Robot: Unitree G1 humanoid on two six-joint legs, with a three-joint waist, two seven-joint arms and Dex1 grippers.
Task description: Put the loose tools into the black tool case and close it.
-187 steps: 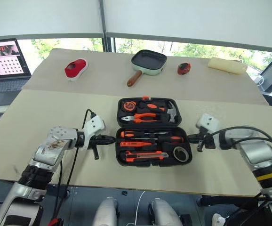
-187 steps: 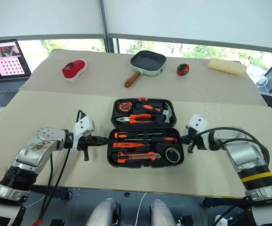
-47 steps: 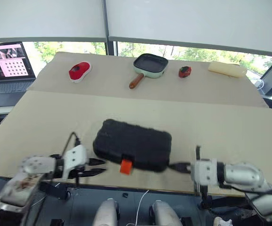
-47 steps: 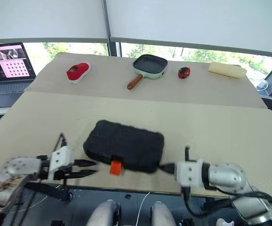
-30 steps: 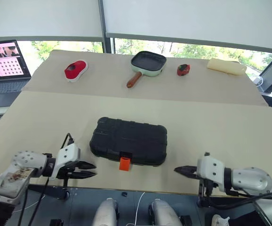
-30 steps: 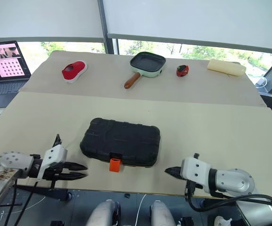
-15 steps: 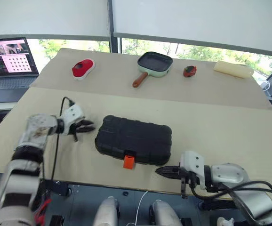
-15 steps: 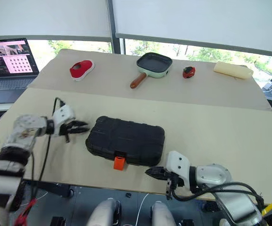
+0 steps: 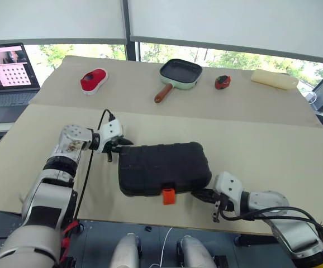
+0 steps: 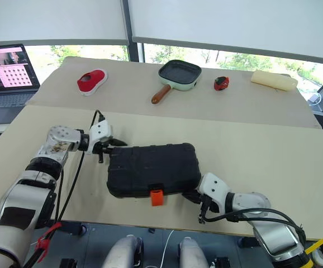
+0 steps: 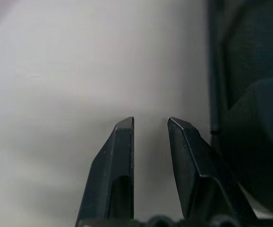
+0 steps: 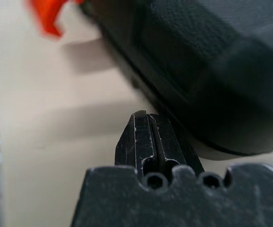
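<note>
Ribbed black tool case (image 9: 162,167) lies shut, orange latch (image 9: 168,196) forward.

The left gripper (image 11: 150,124) has its two black fingers (image 11: 113,165) slightly parted, with nothing between them. Behind them lies the pale table (image 11: 80,71). The black case (image 11: 250,94) sits just beside one finger, its ribbed shell and dark edge close against that finger's side.
</note>
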